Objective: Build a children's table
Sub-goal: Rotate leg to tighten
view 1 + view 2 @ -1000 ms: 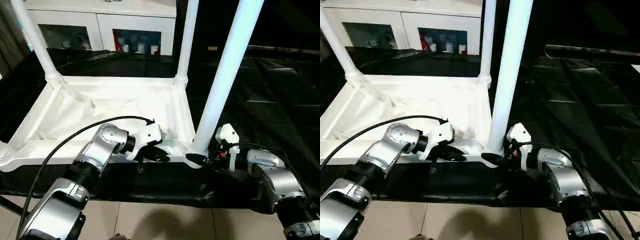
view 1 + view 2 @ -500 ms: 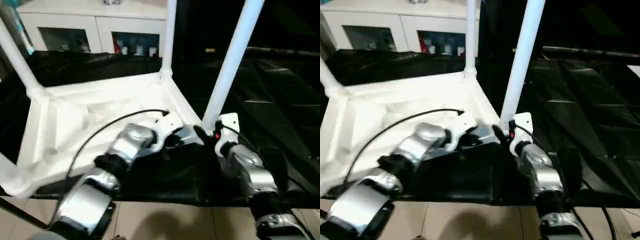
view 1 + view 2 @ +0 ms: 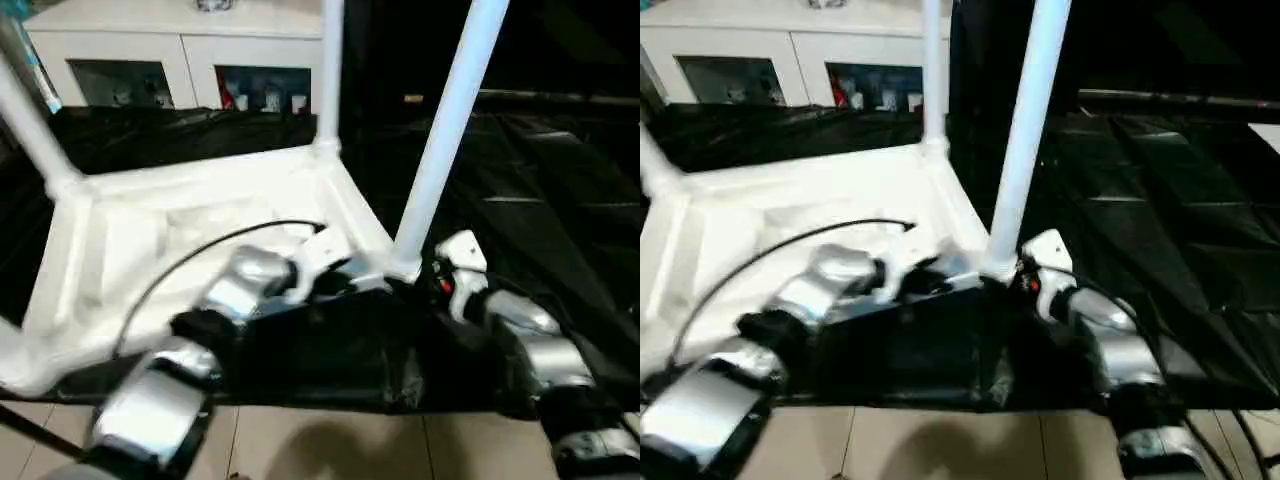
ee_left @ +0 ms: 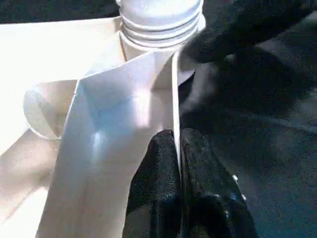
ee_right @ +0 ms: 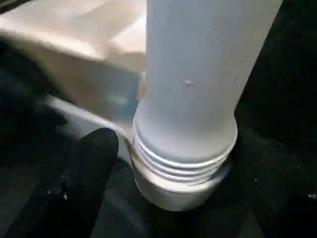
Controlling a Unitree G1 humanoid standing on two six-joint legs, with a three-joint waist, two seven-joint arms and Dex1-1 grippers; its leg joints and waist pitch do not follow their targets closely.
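No readable text, labels, brands, numbers or signs on anything in view

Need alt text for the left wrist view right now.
The left gripper is pinched shut on the thin white rim of the children's table, just below a corner socket holding a ribbed leg end. Black cloth lies beside it.
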